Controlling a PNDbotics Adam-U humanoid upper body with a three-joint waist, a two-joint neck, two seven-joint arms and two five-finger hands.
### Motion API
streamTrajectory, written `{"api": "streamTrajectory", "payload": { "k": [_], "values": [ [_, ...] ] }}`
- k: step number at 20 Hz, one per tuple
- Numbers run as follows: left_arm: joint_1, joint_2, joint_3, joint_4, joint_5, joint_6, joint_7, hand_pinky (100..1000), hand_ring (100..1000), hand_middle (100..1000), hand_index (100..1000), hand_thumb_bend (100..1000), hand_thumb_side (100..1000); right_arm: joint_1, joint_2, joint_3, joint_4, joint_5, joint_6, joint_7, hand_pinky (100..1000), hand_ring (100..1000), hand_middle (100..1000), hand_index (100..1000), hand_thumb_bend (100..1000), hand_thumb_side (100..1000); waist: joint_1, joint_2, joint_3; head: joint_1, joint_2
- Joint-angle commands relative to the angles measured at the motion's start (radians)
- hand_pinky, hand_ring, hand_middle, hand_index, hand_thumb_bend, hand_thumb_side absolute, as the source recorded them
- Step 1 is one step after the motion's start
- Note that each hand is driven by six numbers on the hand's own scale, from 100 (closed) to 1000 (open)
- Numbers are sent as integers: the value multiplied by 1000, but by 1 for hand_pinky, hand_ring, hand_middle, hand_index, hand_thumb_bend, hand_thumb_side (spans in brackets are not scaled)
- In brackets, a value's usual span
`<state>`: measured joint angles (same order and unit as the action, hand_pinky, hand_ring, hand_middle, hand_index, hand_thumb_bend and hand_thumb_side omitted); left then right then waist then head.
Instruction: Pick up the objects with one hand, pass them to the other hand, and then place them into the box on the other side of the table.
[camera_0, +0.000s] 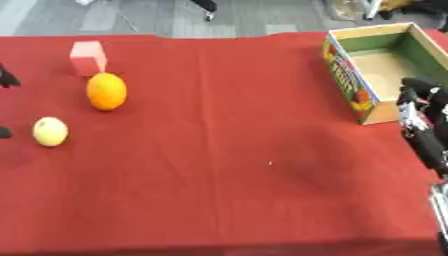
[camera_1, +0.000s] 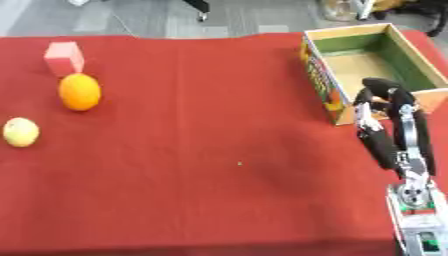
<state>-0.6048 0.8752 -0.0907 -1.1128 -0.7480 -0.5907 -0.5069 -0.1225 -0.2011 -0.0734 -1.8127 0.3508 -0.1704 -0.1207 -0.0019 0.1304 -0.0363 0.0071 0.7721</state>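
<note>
Box (camera_1: 411, 60) looks empty as far as its inside shows, so nothing placed yet; all three objects sit unhandled on the far left of the cloth (camera_0: 236, 165), well apart from the right fingers (camera_1: 378, 142), so pick, pass and drop all remain for each. Box is an open cardboard one, green inner wall, printed colourful side, touching or just beyond the tips of the right fingers. Right hand (camera_1: 398, 132) is held above the table by the right edge, fingers up, straight-ish and close together with tips slightly bent, holding nothing. Left hand (camera_0: 5, 77) shows only as dark bits at the left edge; cannot tell how its fingers stand. Orange (camera_0: 106, 91), round and bright, is biggest of the loose items, near those dark bits. Pink block (camera_0: 88, 57), a small cube shape, sits just behind the orange, almost touching. Yellow fruit (camera_0: 50, 131), pale, roundish, lemon-like, is smallest, closest to the left edge bits.
</note>
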Motion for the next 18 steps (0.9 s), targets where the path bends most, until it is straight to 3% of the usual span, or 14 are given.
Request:
{"api": "streamTrajectory", "payload": {
  "k": [1, 11, 18],
  "values": [
    [-31, 2, -9, 18, -32, -4, 3, 757, 634, 642, 803, 622, 476, -7, -22, -1, -18, 2, -2, 2, 714, 798, 775, 772, 100, 695, 13, -30, -1, 0, -2],
    [-63, -78, -25, 111, -175, 20, 48, 749, 626, 633, 794, 593, 465, -11, -19, 0, -19, 0, -2, 2, 714, 798, 775, 772, 100, 695, 11, -27, -9, 16, -2],
    [-57, -97, -14, 142, -211, 29, 74, 747, 623, 628, 790, 589, 464, -12, -18, 1, -19, -1, -2, 3, 714, 798, 775, 772, 100, 696, 14, -28, -13, 143, -2]
  ]
}}
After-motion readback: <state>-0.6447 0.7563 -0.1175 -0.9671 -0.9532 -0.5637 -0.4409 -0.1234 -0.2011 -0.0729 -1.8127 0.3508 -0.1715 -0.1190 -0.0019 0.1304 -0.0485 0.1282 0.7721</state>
